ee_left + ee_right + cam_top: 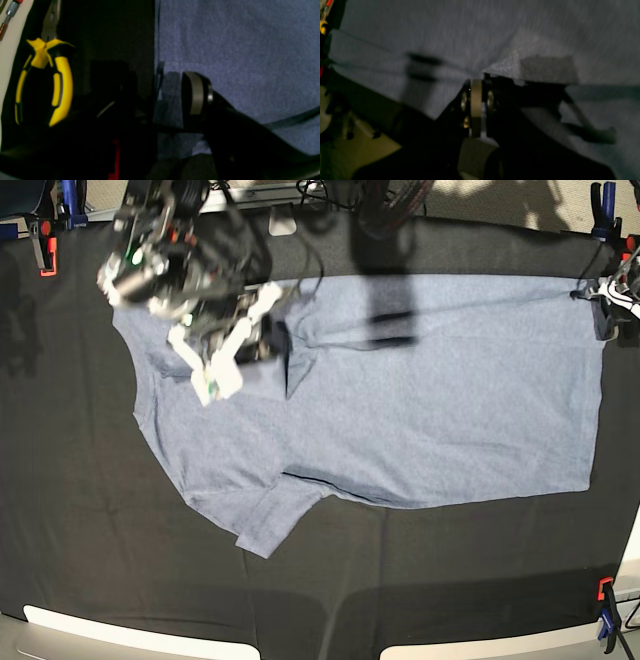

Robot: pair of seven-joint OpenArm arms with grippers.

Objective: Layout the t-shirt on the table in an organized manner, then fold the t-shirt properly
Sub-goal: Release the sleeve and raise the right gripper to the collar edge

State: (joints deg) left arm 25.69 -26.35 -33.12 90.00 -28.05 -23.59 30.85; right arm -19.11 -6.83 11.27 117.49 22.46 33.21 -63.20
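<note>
T-shirt (pixel 420 400): soft, limp; lift by hems/seams. Right pincer (pixel 476 82) closed, pinching sleeve fold near bench (pixel 90 530) far edge. Left pincer (pixel 172 100) open, empty at hem.

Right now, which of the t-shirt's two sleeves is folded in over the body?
The sleeve by the right claw on the t-shirt; the other sleeve lies spread out on the table.

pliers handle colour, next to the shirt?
Yellow with black grips on the pliers, beside the t-shirt; left wrist view shows it best.

Yellow-handled pliers (pixel 43 80), orange clamp (pixel 45 252).
</note>
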